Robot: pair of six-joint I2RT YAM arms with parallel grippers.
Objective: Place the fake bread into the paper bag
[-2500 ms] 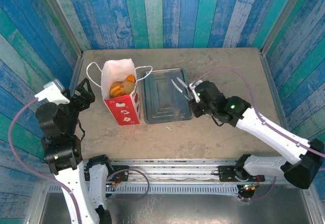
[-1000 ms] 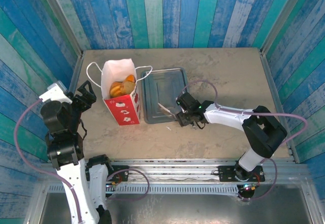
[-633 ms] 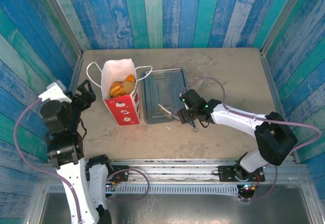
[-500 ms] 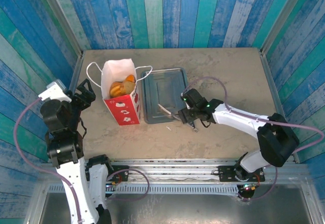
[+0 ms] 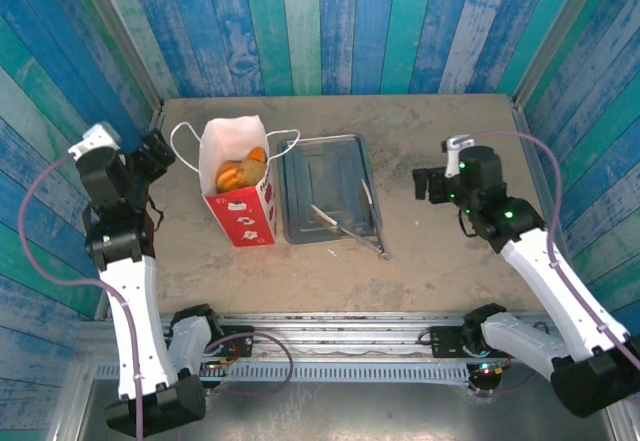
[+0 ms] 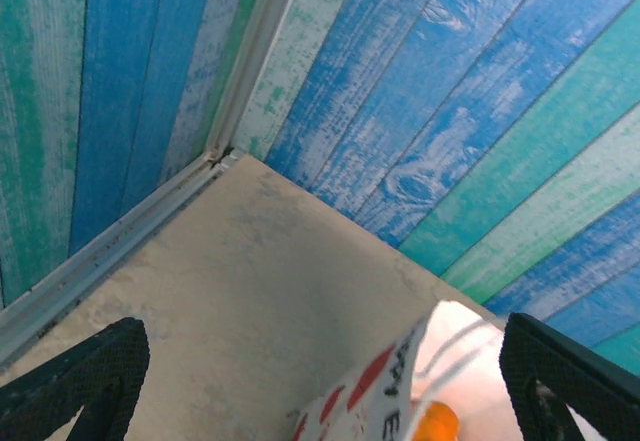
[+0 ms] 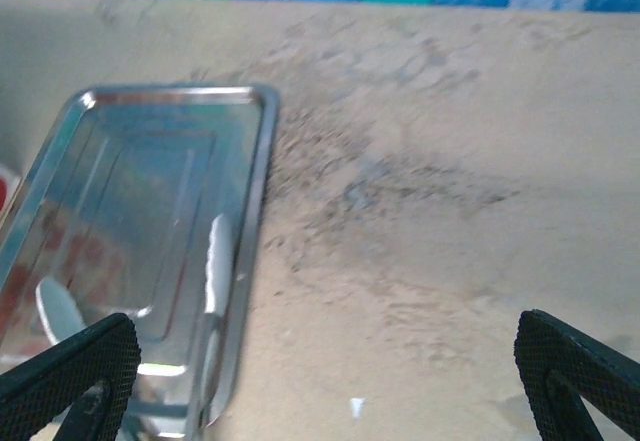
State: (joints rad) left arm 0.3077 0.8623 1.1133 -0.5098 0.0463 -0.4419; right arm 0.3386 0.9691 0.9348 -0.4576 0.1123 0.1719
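The paper bag [image 5: 240, 206], white above and red below, stands upright at the left of the table. Glossy golden and orange fake bread [image 5: 243, 172] lies inside it. My left gripper [image 5: 157, 150] hangs open to the left of the bag, near the wall, holding nothing. In the left wrist view the bag's rim [image 6: 395, 401] and an orange piece of bread [image 6: 437, 425] sit low between my open fingers [image 6: 85, 381]. My right gripper [image 5: 429, 183] is open and empty, well to the right of the tray. Its fingers [image 7: 70, 373] frame the tray's edge and bare table.
A grey metal tray [image 5: 322, 173] lies right of the bag, its rim [image 7: 262, 151] seen from the right wrist. Metal tongs [image 5: 352, 226] rest across its near right corner, also seen as tongs [image 7: 216, 261] in the right wrist view. Blue striped walls enclose the table.
My right gripper opened, left the tongs on the tray's near right corner and drew back up and to the right. My left arm sank and swung toward the left wall.
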